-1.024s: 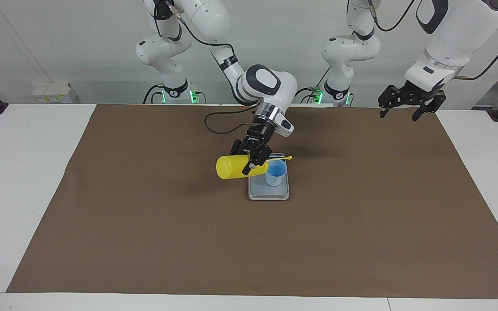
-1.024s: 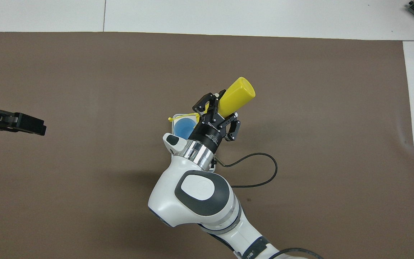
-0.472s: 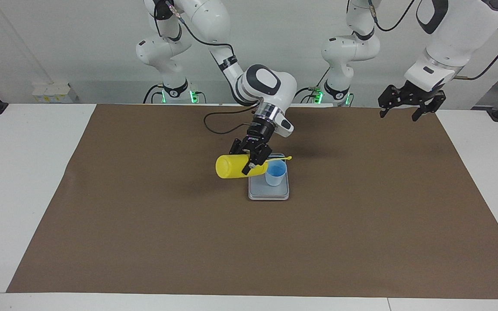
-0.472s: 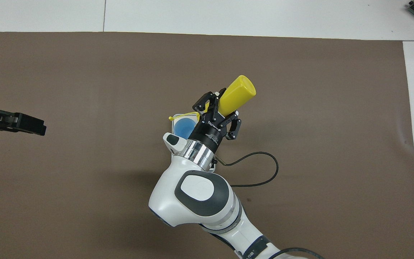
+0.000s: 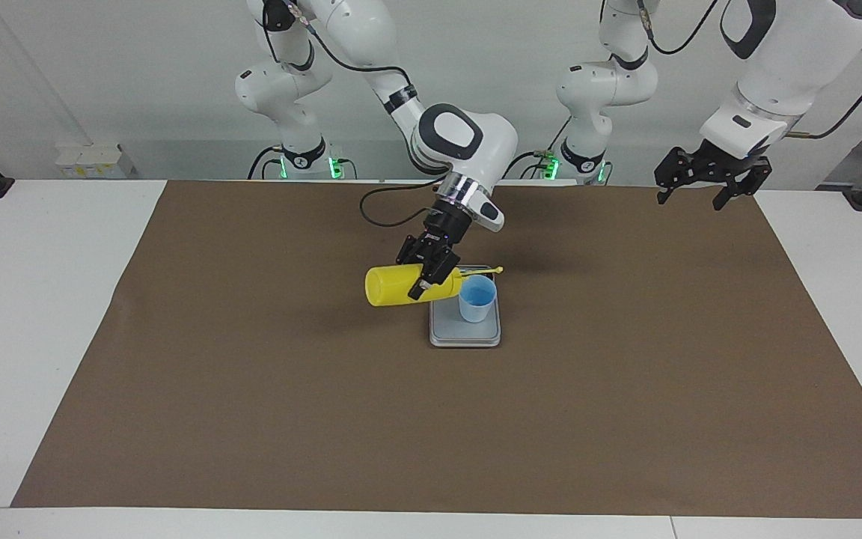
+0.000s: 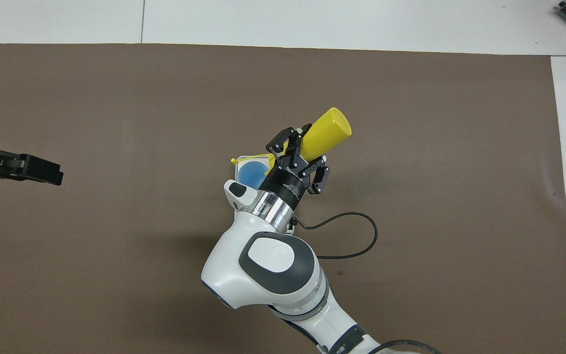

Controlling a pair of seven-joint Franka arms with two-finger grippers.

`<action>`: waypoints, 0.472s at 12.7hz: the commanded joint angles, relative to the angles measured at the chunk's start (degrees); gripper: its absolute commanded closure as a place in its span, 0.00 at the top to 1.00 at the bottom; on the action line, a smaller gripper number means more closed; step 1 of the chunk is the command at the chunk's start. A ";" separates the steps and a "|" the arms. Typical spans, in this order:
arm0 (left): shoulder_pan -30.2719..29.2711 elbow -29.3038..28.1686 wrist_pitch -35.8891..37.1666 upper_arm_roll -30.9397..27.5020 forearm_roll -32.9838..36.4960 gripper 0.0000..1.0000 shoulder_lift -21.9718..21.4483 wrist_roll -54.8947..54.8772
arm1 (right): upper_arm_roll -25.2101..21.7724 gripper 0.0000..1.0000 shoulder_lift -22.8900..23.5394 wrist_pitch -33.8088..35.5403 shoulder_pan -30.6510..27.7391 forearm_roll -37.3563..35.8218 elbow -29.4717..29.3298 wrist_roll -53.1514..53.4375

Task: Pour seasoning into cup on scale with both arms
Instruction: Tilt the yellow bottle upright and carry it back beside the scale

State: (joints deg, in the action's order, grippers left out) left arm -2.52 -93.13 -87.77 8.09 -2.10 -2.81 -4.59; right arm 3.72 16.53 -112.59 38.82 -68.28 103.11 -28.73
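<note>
Gripping the yellow seasoning bottle point(image 5: 395, 285) laid nearly flat, the right end effector point(image 5: 429, 278) is clamped near its neck so the nozzle reaches the blue cup point(image 5: 476, 298) on the scale point(image 5: 465, 335) just below, while the left end effector point(image 5: 700, 193) waits spread open and empty, well apart.

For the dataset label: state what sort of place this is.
Most likely a robotics lab bench, not a kitchen: two white arms mounted at a white table covered by a brown mat, with only a scale, cup and yellow bottle as props.
</note>
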 commanded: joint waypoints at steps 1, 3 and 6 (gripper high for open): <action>-0.47 -2.23 -0.56 -0.09 -0.97 1.00 -1.94 -0.06 | 0.33 0.00 -2.03 -1.40 -2.69 8.22 -0.97 -0.01; -0.47 -2.23 -0.56 -0.09 -0.97 1.00 -1.94 -0.06 | 0.15 0.00 -2.63 -0.97 -4.79 17.25 -2.20 -0.01; -0.47 -2.23 -0.56 -0.09 -0.97 1.00 -1.94 -0.06 | 0.06 0.00 -4.22 -1.23 -9.01 26.85 -2.38 -0.36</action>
State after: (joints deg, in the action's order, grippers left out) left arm -2.52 -93.13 -87.77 8.09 -2.10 -2.82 -4.60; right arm 3.49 13.87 -113.40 32.58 -46.61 100.94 -28.70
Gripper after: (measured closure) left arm 0.000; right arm 0.467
